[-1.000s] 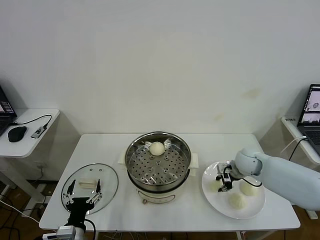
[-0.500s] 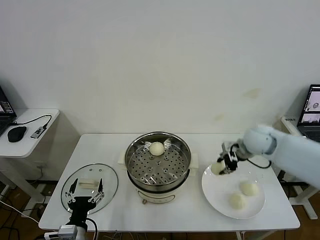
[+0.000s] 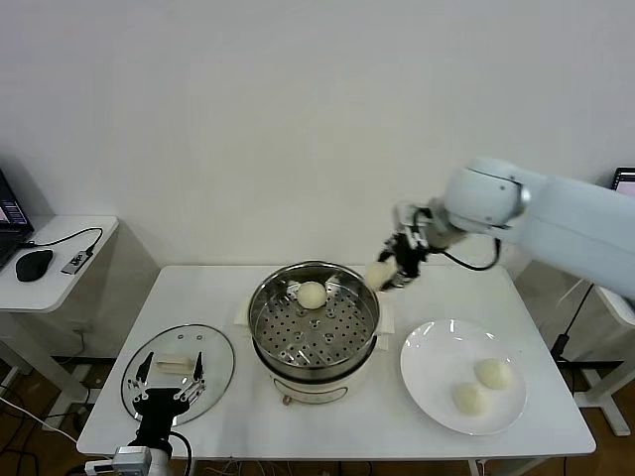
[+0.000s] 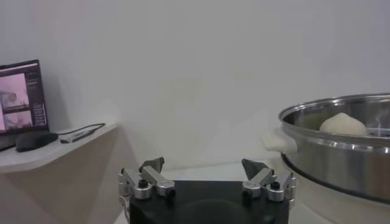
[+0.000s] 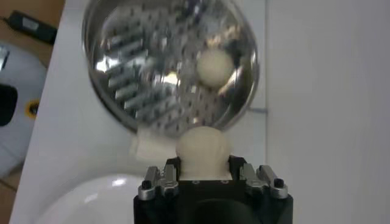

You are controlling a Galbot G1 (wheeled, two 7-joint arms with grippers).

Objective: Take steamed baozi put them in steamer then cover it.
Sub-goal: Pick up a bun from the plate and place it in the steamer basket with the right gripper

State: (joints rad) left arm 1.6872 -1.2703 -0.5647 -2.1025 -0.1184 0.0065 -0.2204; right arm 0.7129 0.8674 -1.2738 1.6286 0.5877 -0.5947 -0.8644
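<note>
My right gripper point(image 3: 389, 273) is up in the air just past the right rim of the steamer point(image 3: 314, 323), fingers pinched on one baozi point(image 5: 202, 148). From my right wrist camera that bun sits over the pot's edge and side handle, not over the middle of the tray. One baozi point(image 3: 312, 294) already lies on the perforated tray toward the back, so most of the tray is bare holes, loads of room at the front and sides. Two more baozi point(image 3: 494, 373) sit on the white plate point(image 3: 429, 369) to the right, near its front-right edge, well apart from the pot. My left gripper point(image 3: 165, 380) is parked well up at the front left with fingers spread wide, over the near edge of the glass cover point(image 3: 213, 365), which lies flat on the table point(image 3: 198, 288).
</note>
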